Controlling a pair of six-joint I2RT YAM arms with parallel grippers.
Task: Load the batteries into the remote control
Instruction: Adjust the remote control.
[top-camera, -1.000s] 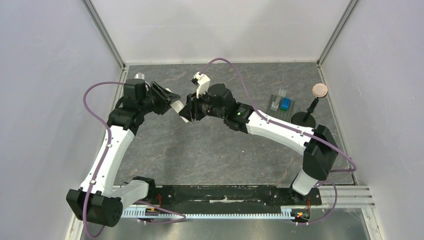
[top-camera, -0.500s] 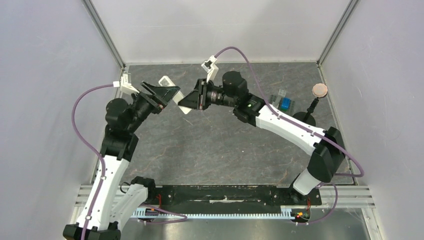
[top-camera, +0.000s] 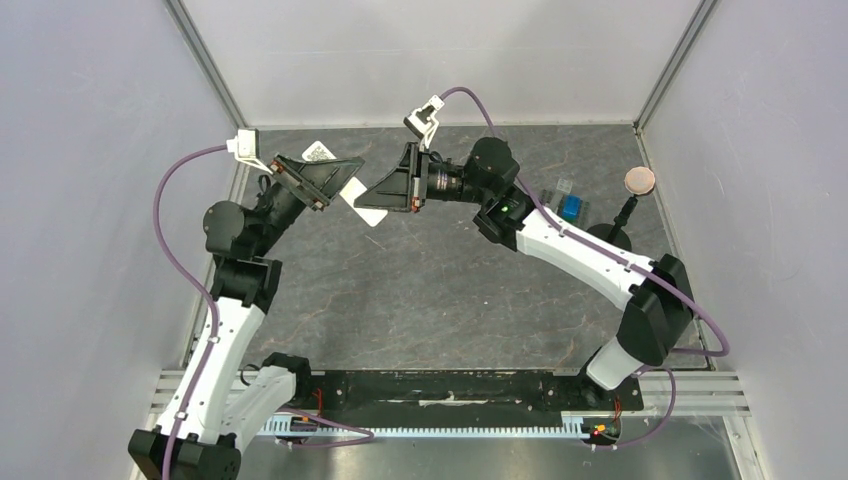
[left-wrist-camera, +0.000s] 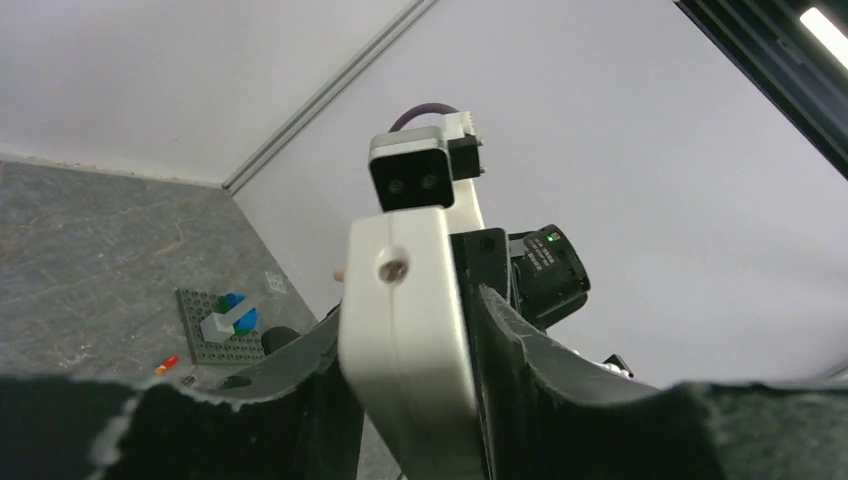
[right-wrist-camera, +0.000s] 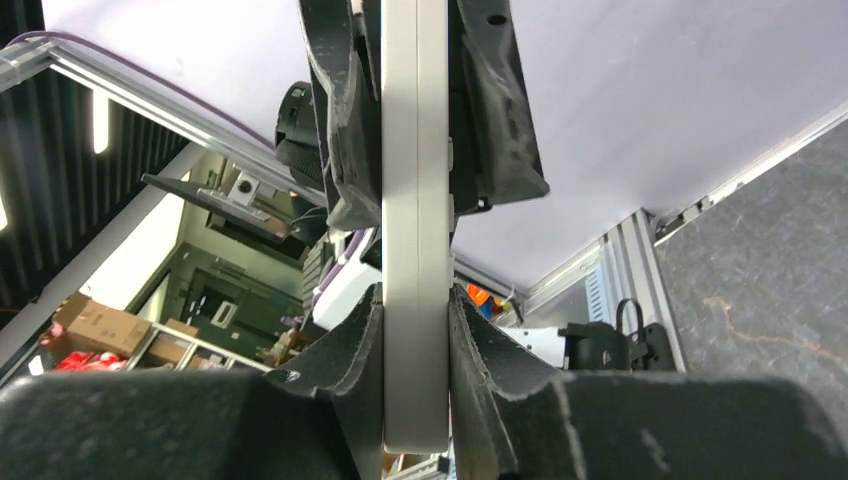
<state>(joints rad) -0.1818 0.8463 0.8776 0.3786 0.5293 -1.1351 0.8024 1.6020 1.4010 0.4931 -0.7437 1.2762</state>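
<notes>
Right wrist view: right gripper (right-wrist-camera: 415, 300) is clamped on the remote control (right-wrist-camera: 415, 180). The remote shows edge-on & vertical in frame, w/ one dark finger pressed to each flat side and no gap visible. Left wrist view: left gripper (left-wrist-camera: 410, 315) has the same remote running out btwn its fingers toward the right arm's wrist cam. Its jaws stand partway apart w/ the white body in the space, and the fingers are still closing, so it isn't gripped at this end yet. In the right wrist view the left arm's fingers flank the remote just beyond the right fingertips. Top external: the 2 grippers meet nearly tip to tip over the back-left part of the table (top-camera: 420, 300). The remote is held up off the surface btwn them, slanting upper left to lower right. Its code-sticker end pokes out behind the left gripper and a plain white end shows by the right one. The batteries (left-wrist-camera: 167, 364) are not loaded. A red one & a small dark one lie side by side on the table, just beside the near corner of a grey plate (left-wrist-camera: 200, 345) carrying blue & grey blocks, well apart from the remote. They're too small to make out in the top view. That plate sits at the table's right side, near a black stand w/ a round brown disc (top-camera: 640, 180).
</notes>
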